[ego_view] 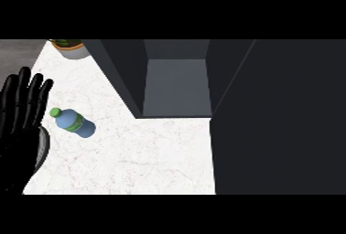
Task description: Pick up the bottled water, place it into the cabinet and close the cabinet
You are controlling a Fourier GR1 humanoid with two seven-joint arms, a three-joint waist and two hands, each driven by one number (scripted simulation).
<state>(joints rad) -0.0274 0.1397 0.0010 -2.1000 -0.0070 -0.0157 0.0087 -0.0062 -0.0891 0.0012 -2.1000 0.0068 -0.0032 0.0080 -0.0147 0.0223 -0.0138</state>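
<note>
Single head view, steeply down onto the counter (148, 157) (cabinet (175, 87) ahead)

A white marble counter (155, 160) with faint veins lies evenly lit. At its far left corner stands a potted plant (72, 48) in a pale grey pot. Beyond the counter's left edge shows grey floor (20, 52). A dark grey cabinet (270, 114) covers the counter's far and right sides, its open inside lighter grey.
</note>
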